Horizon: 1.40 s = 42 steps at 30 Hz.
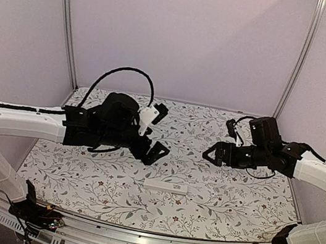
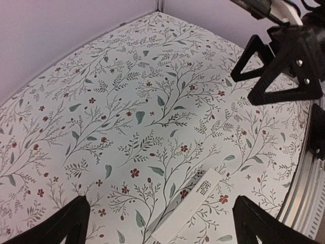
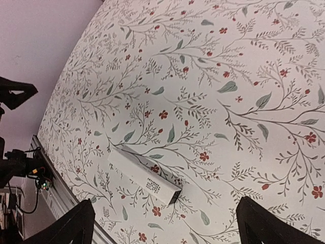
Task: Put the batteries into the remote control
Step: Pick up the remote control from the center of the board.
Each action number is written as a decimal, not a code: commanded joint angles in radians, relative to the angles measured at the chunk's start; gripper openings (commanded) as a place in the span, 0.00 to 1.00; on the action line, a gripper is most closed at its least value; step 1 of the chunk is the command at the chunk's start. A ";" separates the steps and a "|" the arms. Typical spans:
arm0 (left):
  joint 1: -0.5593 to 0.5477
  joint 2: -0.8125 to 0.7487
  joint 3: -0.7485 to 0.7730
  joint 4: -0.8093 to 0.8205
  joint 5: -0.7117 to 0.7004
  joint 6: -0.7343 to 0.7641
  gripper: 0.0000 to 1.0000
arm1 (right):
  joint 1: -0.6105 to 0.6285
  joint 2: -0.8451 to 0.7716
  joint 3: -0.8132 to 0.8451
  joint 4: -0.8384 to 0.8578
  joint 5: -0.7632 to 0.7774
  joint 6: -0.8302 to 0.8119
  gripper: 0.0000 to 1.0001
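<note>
Left hand (image 1: 160, 133), right hand (image 1: 221, 141) hovering released, empty; remote control (image 1: 166, 186) lying on worktop (image 1: 79, 171) — batteries unseen, likely loaded.

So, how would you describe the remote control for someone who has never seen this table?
Look at the table covered with a floral pattern. Near its front edge, about midway along it, lies the remote control. It is the only loose thing in view: a slim, plain white bar.
</note>
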 commanded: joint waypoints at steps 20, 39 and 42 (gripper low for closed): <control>0.020 0.607 0.498 -0.634 0.361 0.612 0.66 | -0.005 -0.140 -0.037 0.091 0.192 -0.201 0.99; 0.006 0.709 0.539 -0.622 0.248 0.638 0.35 | -0.175 -0.218 -0.145 0.177 0.000 -0.102 0.99; 0.000 0.704 0.524 -0.606 0.237 0.644 0.29 | -0.186 -0.213 -0.159 0.196 -0.009 -0.089 0.99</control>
